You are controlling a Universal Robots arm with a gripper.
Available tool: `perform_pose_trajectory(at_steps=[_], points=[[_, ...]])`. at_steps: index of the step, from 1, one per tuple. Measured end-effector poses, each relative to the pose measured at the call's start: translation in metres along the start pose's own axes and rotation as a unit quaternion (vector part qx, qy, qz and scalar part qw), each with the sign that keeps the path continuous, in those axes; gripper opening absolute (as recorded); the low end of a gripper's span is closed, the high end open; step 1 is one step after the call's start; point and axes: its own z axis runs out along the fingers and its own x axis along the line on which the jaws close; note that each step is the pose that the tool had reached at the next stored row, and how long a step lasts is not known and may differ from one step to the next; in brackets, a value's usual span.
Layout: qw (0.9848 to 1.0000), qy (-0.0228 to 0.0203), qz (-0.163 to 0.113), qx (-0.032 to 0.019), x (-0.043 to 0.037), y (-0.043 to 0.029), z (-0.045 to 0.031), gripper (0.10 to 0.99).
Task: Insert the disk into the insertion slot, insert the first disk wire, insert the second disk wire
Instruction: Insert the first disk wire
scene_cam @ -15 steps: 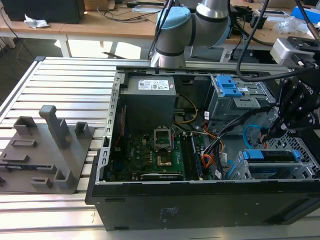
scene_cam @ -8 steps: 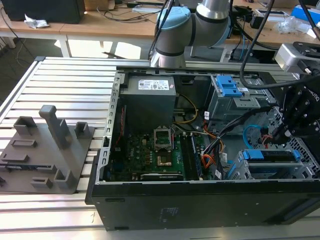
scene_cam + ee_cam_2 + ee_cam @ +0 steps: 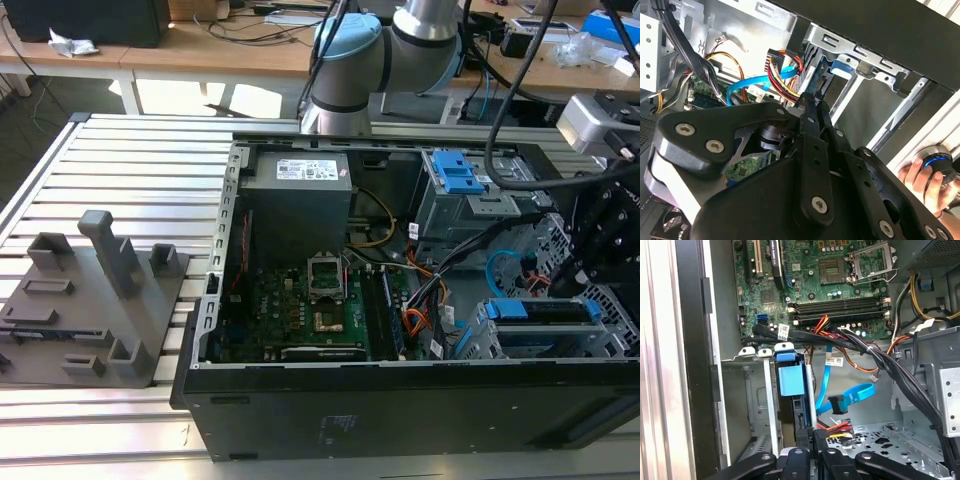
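Disk [image 3: 790, 382], blue-fronted, sits in the insertion slot [image 3: 752, 395]; gripper [image 3: 816, 439] jaws nearly closed, pinching the first disk wire [image 3: 837, 429] beside it.

Seen from above, the exterior view looks down from the near side onto an open computer case [image 3: 400, 420] on the slatted table [image 3: 130, 160]. It faces the arm [image 3: 420, 40] at the far side and stands back enough to take in the whole case. Both wrist views sit just behind the gripper [image 3: 812, 102], very near, looking past it into the case from different sides. The first wrist view faces the motherboard [image 3: 840, 270]. Both wrist views share the second disk wire [image 3: 852, 395] [image 3: 747, 85]. The exterior view and the first wrist view share the blue drive tray [image 3: 540, 310] [image 3: 790, 380].
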Motion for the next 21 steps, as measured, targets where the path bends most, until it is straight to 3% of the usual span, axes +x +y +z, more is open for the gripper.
perform_pose_trajectory(at_steps=[7, 9, 10, 11, 21], points=[[1.0, -0.0004, 0.0, -0.0001, 0.0072, -0.0009, 0.0004, 0.161], [1.0, -0.0053, 0.0, -0.0006, 0.0073, -0.001, 0.0007, 0.161], [0.9999, -0.0118, -0.001, -0.0014, 0.0076, -0.0012, 0.001, 0.161], [0.9999, -0.0138, -0.001, -0.0016, 0.0078, -0.0019, 0.0011, 0.161], [0.9999, -0.0154, -0.003, -0.0019, 0.0083, -0.0066, 0.0072, 0.161]])
